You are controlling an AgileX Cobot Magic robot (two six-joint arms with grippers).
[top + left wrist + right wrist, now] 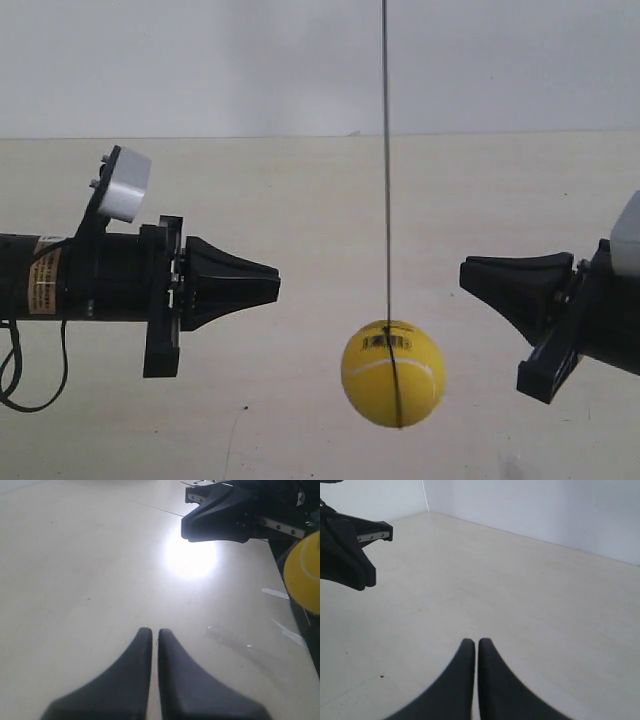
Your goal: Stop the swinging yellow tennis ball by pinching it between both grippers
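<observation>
Nothing is pinched yet: the yellow tennis ball (393, 373) hangs on its string (386, 150) between the two arms, lower than their tips and touching neither, while the left claw (155, 631) and right claw (472, 642) are each closed, gripping nothing, so the whole squeeze is yet to do.

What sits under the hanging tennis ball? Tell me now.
Below the yellow tennis ball only bare pale surface shows, with no object resting there. The patch straight behind the ball is covered by it.
</observation>
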